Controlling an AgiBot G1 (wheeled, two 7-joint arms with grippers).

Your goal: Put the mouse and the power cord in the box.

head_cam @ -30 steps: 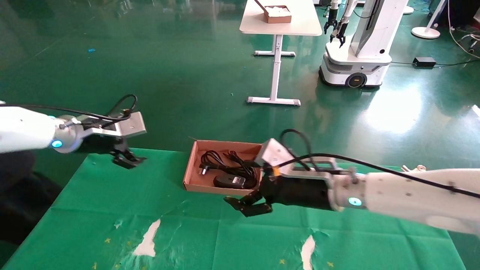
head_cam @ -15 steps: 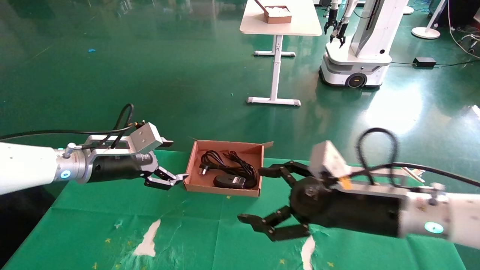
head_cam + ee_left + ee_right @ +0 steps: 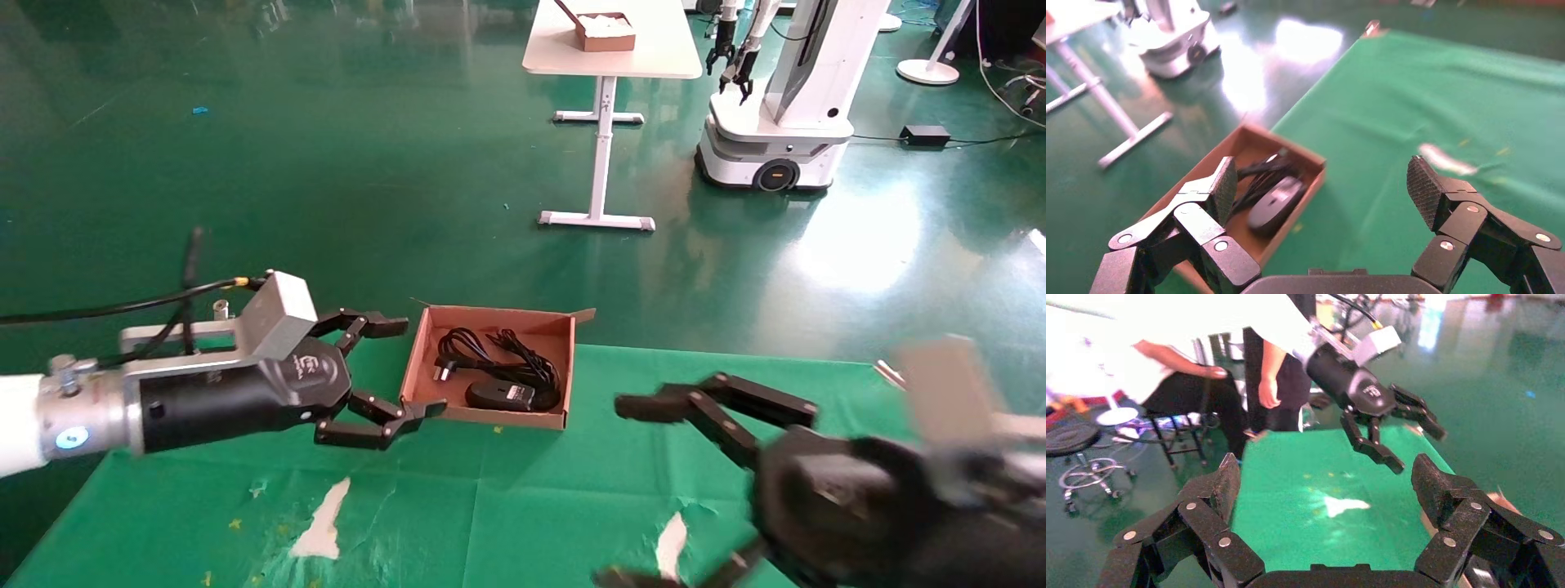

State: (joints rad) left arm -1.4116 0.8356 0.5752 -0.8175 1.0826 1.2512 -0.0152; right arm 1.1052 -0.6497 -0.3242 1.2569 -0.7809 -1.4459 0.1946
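Left end effector [image 3: 392, 371] agape beside box [image 3: 425, 343], seemingly untouching

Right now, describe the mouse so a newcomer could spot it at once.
On the green-covered table, find the shallow cardboard box at the far edge. The mouse lies against its near wall: a smooth black oval with a pale label, unlike the power cord coiled behind it.

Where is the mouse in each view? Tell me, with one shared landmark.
Head view: the mouse lies in the box, near its front wall.
Left wrist view: mouse in the box, beyond the open left gripper.
Right wrist view: not visible.
Shared landmark: the box.
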